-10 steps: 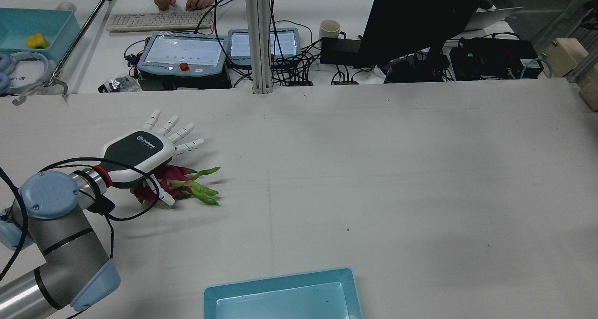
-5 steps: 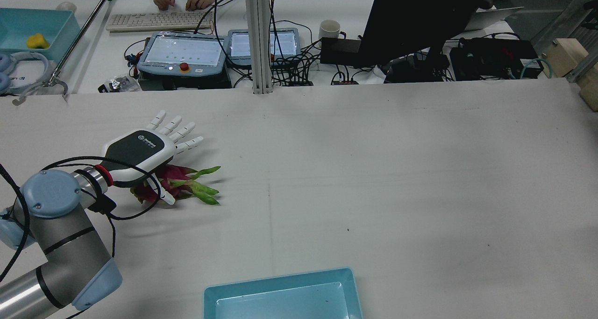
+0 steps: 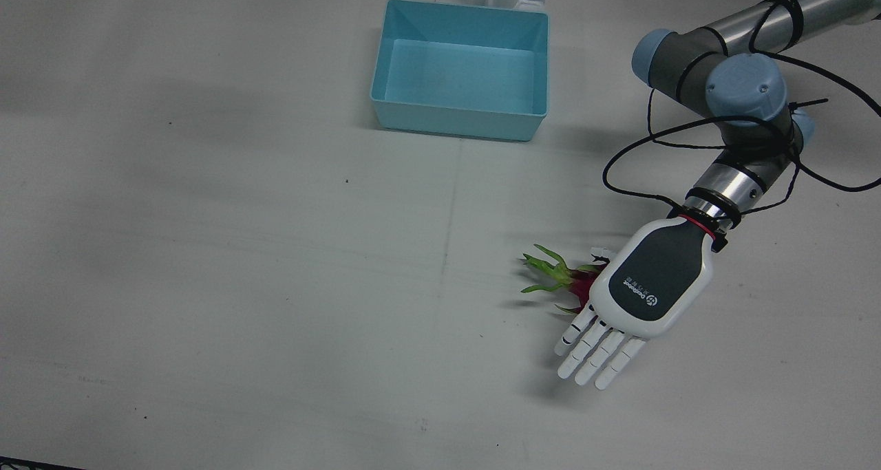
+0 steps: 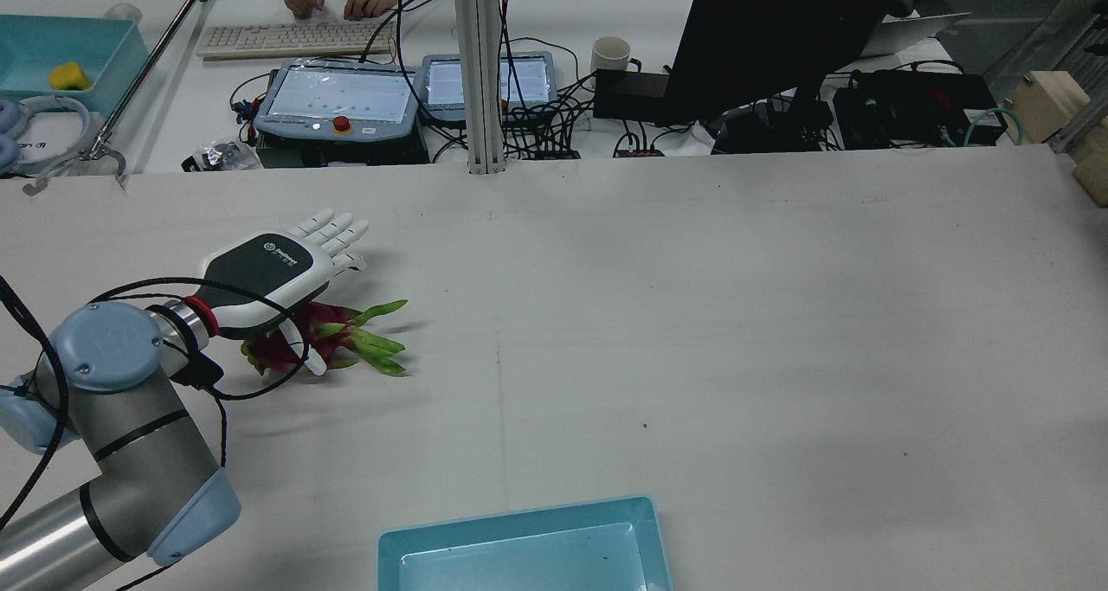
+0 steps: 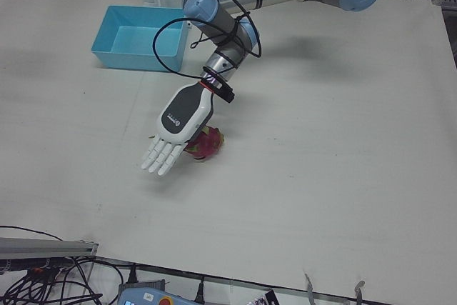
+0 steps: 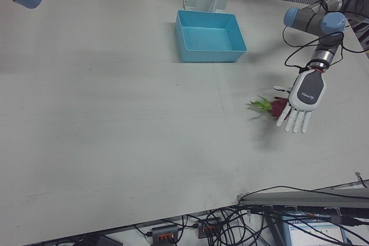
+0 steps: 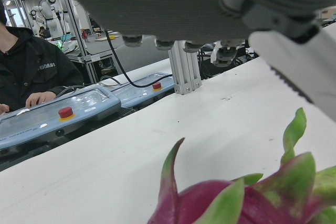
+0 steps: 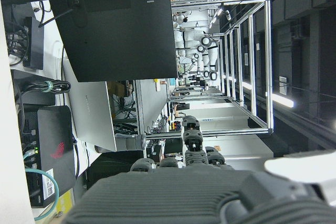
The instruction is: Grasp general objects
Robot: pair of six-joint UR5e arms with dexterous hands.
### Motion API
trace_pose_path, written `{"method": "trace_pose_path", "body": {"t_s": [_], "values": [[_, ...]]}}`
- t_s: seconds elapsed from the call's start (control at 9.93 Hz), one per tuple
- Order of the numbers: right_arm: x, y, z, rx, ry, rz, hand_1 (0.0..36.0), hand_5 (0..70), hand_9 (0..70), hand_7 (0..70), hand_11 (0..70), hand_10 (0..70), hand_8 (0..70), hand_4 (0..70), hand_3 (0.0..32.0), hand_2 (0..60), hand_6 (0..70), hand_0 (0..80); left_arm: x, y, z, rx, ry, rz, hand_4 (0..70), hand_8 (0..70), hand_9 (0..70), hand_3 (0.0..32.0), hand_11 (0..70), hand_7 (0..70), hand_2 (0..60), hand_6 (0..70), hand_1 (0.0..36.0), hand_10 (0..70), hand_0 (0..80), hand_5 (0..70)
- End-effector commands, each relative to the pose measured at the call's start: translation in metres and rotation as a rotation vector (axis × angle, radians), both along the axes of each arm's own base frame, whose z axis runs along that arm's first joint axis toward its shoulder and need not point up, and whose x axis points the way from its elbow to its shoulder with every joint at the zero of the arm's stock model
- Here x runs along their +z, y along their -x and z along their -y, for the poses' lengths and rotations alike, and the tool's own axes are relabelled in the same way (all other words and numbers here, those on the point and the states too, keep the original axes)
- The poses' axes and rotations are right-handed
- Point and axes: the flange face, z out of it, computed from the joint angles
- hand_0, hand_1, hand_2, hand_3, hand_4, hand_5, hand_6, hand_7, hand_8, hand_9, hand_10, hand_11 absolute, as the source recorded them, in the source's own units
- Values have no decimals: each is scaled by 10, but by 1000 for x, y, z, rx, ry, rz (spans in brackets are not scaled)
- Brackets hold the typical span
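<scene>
Left hand (image 3: 650, 287) hovers flat, fingers spread, over the dragon fruit (image 4: 333, 338) — grasp pending; next, curl around it.

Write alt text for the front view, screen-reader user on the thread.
The robot's left hand, fingers spread and palm down, hovers over a pink dragon fruit with green leafy tips lying on a white table. An empty light-blue bin sits at the top centre, and the left arm reaches in from the top right.
</scene>
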Motion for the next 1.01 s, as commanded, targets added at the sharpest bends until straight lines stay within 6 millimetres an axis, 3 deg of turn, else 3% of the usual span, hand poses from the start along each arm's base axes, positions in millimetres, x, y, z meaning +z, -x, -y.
{"method": "trace_pose_path", "body": {"t_s": [0.0,0.1,0.3,0.6,0.71,0.81,0.91], "values": [[0,0,0,0,0,0,0,0,0,0,0,0,0,0,0,0,0,0,-6,-10,-16,24,-15,97,0,0,0,320,0,39,163,0,299,0,562,0],[0,0,0,0,0,0,0,0,0,0,0,0,0,0,0,0,0,0,4,-23,-22,29,-36,144,0,0,0,320,0,42,185,0,336,0,600,0],[0,0,0,0,0,0,0,0,0,0,0,0,0,0,0,0,0,0,13,-24,-23,-5,-36,153,0,0,0,320,0,46,200,0,359,0,626,0],[0,0,0,0,0,0,0,0,0,0,0,0,0,0,0,0,0,0,17,-22,-17,-16,-35,163,0,0,0,320,0,43,188,0,345,0,609,0],[0,0,0,0,0,0,0,0,0,0,0,0,0,0,0,0,0,0,31,-26,-10,-19,-23,181,0,0,0,320,0,45,185,0,344,0,609,0],[0,0,0,0,0,0,0,0,0,0,0,0,0,0,0,0,0,0,40,-22,-1,-33,-11,187,0,0,0,320,0,43,181,0,338,0,603,0],[0,0,0,0,0,-1,0,0,0,0,0,0,0,0,0,0,0,0,42,-4,14,-69,-9,177,0,0,0,320,0,39,170,0,326,0,592,0]]}}
